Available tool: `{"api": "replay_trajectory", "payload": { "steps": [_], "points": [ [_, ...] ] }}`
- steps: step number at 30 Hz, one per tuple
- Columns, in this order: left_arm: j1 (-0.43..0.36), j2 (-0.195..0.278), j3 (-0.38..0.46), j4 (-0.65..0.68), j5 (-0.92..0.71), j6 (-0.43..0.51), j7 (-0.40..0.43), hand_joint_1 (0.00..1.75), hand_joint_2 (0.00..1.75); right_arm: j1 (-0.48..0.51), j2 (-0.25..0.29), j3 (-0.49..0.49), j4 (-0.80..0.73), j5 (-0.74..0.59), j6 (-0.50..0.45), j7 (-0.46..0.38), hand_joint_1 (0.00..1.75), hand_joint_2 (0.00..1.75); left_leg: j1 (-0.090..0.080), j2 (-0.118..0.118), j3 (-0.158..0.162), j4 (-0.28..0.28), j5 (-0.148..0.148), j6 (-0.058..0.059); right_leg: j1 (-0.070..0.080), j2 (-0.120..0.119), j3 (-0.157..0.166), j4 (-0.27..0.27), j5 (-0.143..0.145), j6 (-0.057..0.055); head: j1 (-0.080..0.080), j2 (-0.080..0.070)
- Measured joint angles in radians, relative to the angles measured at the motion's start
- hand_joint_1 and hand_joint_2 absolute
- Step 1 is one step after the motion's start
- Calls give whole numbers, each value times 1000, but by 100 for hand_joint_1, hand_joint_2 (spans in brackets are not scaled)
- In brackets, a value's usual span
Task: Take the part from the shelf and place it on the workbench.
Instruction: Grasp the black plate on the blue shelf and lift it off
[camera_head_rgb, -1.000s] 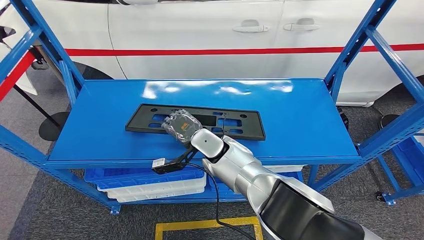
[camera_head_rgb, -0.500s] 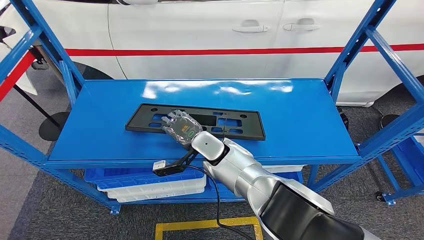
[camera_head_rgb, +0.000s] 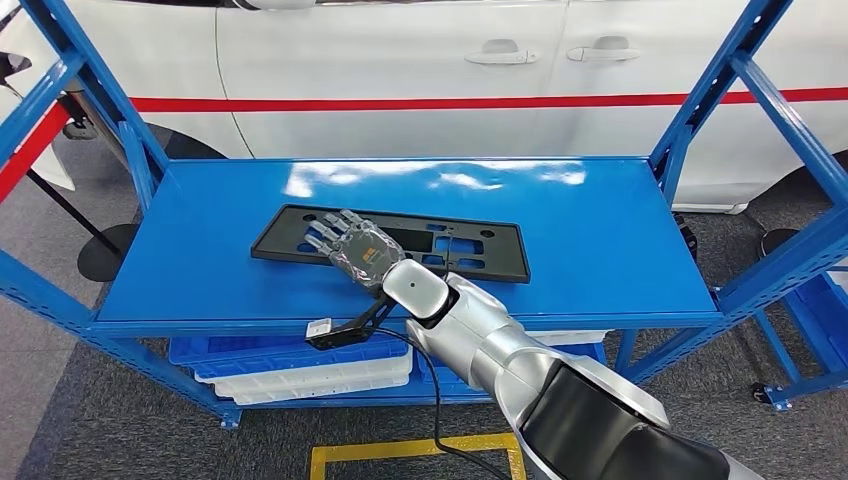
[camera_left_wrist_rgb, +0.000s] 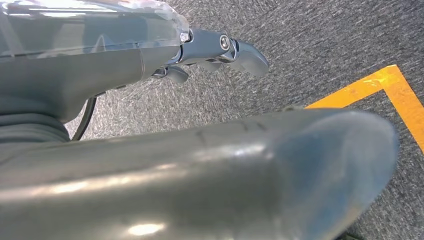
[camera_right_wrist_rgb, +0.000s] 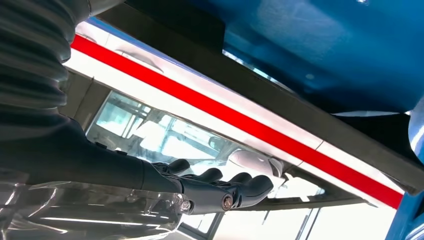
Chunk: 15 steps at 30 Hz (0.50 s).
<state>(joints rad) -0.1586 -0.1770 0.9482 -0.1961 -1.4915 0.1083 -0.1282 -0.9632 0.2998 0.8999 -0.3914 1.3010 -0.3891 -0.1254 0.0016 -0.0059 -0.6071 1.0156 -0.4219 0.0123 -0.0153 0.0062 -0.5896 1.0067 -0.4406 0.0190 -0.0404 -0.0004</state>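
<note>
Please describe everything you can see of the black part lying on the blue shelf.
The black part is a long, flat rectangular frame, apparently plastic, with several cut-out openings and small holes. It lies flat on the blue shelf, slightly skewed to its front edge. The right hand is over its left portion with fingers extended; whether they touch it is unclear.

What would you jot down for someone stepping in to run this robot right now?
Right hand: open, fingers spread, over the left part of the flat black rectangular plastic frame part; no grip visible yet.
Left hand: holds nothing, hangs over grey carpet with yellow floor tape.
The part lies flat on the blue metal shelf, in front of a white car.
Done: reach to the part. Left: grasp it, lift it, carry it to the workbench.
</note>
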Motion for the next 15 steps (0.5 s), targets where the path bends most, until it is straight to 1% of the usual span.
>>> {"api": "replay_trajectory", "payload": {
  "steps": [10, 11, 13, 15],
  "points": [
    [-1, -2, 0, 0, 14, -1, 4, 0, 0, 7, 0, 0, 0, -1, 2, 0, 0, 175, 0, 0, 0, 0, 0, 0, 0, 0, 0, 0, 0, 0, 0, 0],
    [-1, -2, 1, 0, 15, -4, 5, 0, 0, 8, 0, 0, 0, -1, 2, 0, 0, 175, -2, 0, -1, 2, -2, 2, -2, 0, 0, -2, 1, 2, 0, 0],
    [-2, -2, 1, 0, 16, -10, 8, 0, 0, 8, 0, -1, 0, -1, 1, 0, 0, 175, -6, 1, -2, 3, -6, 9, -6, 0, 3, -6, 3, 9, 0, 0],
    [-3, -2, 1, 0, 12, -17, 16, 0, 0, 8, 0, -1, 0, -1, 1, 0, 0, 175, -7, 0, 5, -7, -15, 22, -8, 0, 5, 7, 12, 19, 0, 0]
  ]
}}
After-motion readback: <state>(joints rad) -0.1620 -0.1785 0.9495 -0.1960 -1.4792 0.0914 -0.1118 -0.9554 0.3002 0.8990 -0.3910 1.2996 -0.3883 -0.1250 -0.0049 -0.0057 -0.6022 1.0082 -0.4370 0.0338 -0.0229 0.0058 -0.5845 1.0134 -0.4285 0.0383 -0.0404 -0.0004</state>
